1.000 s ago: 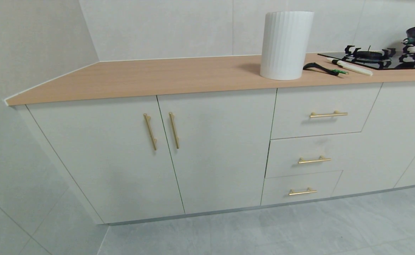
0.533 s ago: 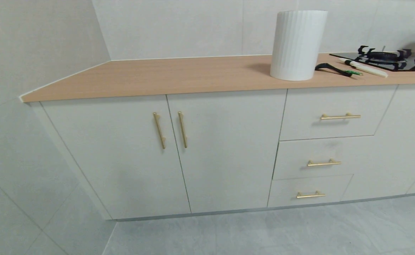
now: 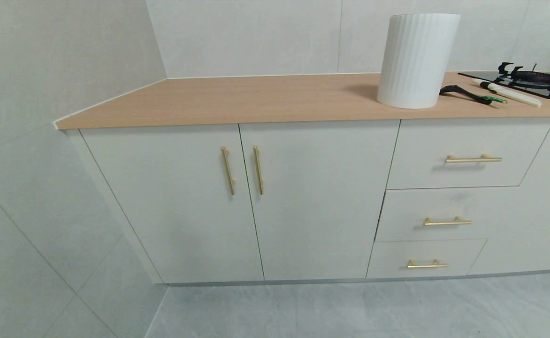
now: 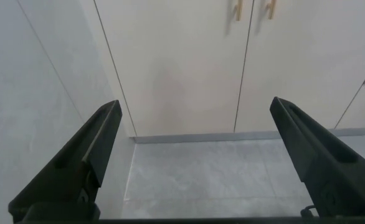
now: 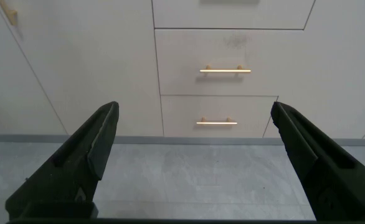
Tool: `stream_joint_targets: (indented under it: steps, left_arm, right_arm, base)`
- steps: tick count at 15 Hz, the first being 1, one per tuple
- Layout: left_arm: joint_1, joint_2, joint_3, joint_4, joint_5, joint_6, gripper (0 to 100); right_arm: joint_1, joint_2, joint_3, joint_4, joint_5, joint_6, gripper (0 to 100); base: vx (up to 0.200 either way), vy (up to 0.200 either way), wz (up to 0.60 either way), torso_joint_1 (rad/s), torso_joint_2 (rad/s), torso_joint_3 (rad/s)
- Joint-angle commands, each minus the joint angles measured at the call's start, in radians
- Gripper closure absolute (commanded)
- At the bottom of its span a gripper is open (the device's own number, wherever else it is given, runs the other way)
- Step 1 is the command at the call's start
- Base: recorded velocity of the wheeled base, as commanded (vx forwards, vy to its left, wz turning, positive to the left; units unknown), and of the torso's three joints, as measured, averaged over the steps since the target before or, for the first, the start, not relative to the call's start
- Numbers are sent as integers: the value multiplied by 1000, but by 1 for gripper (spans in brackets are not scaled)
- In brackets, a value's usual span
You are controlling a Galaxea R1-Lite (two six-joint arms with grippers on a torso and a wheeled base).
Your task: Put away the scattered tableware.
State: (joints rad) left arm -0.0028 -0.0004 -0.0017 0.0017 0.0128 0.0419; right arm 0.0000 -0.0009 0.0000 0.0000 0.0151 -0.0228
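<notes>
Light wooden countertop (image 3: pixel 256 98) bears a tall white ribbed canister (image 3: pixel 418 61), curved black utensil (image 3: pixel 465 93) and long white utensil (image 3: pixel 509 92) beside it — left gripper (image 4: pixel 195 109) and right gripper (image 5: pixel 195 109) gape wide, empty.

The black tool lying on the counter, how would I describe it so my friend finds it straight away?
Start at the wooden countertop and find the tall white ribbed container. Flat beside that container's base, on the stove side, lies the black tool. It is curved, dark and green at one end, while the white tool next to it is pale and straight.
</notes>
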Motion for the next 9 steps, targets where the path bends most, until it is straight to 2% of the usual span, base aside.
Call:
stream_joint_targets:
  steps: [1,2,9]
  left_arm:
    - [0,0,0,0,1,1,0]
    - [0,0,0,0,1,1,0]
    - [0,0,0,0,1,1,0]
  right_arm:
    - [0,2,0,0,0,0,0]
    - [0,2,0,0,0,0,0]
    - [0,2,-2,0,-29,6,0]
  base:
    - [0,0,0,0,0,0]
    - [0,0,0,0,0,0]
    - [0,-200,0,2,4,1]
